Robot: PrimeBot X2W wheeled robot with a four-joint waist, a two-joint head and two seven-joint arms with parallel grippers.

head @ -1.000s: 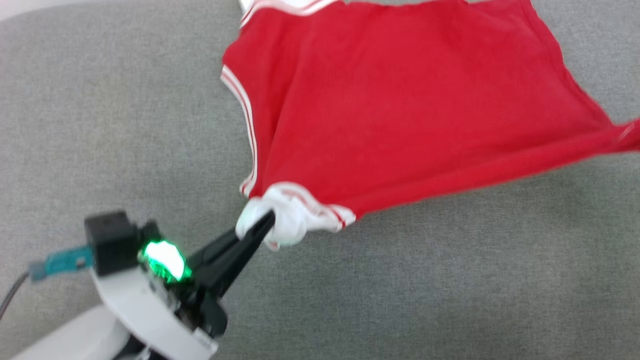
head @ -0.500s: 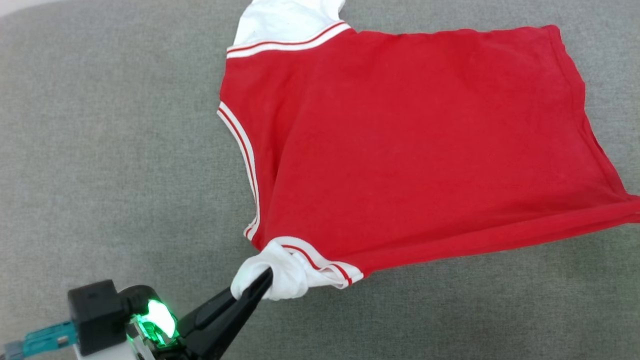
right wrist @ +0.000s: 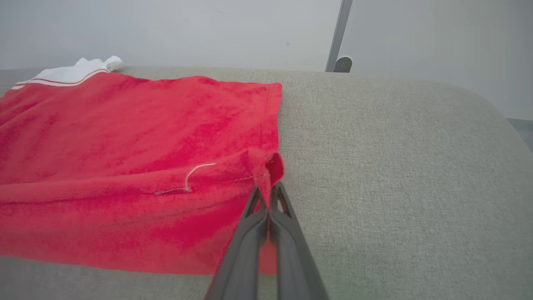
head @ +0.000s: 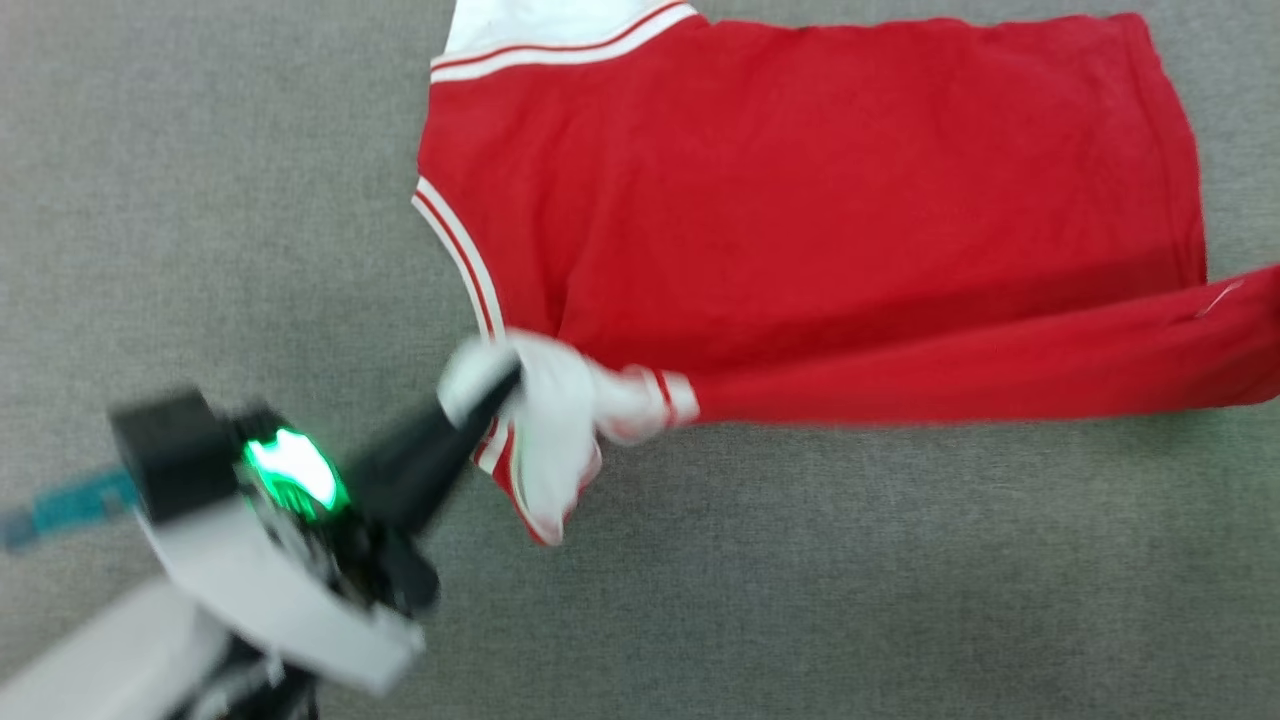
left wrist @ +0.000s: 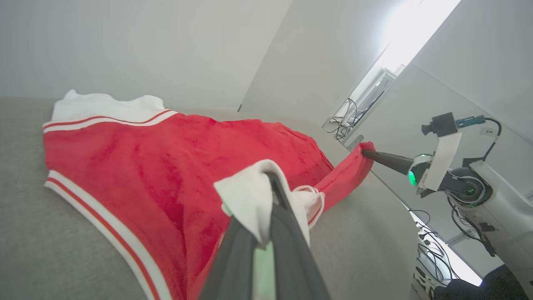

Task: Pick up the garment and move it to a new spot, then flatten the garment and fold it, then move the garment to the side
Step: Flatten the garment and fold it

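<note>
- The garment point(head: 820, 190), a red jersey with white sleeves and red-and-white striped trim, fills the upper middle and right of the head view. Most of its body lies flat on a grey upholstered surface point(head: 200, 200).
- The left gripper point(head: 495, 385) comes in from the lower left of the head view, blurred. Its dark fingers are pinched together on the near white sleeve point(head: 560, 410), which is bunched around the tips.
- In the left wrist view the same sleeve point(left wrist: 245, 191) is draped over the left gripper point(left wrist: 270, 183) at the lower middle of the frame. The jaws are clamped on the cloth.
- The right gripper point(right wrist: 264, 189) rises from the bottom middle of the right wrist view, its fingers closed on the red hem corner point(right wrist: 272, 164). The corner stands up in a small fold above the tips.
- In the left wrist view the right gripper point(left wrist: 368, 153) reaches in from the right and grips that same red corner.
- The garment's near edge runs as a straight red band point(head: 950, 365) from the bunched sleeve to the right edge of the head view, and overlaps the flat body behind it.
- The other white sleeve point(head: 540, 15) sits at the top edge of the head view, left of centre.
- Striped neckline trim point(head: 460, 250) curves down the garment's left side.
- A green light point(head: 290, 470) glows on the left wrist.
- A loose white thread point(right wrist: 195, 173) lies on the red cloth left of the right gripper.
</note>
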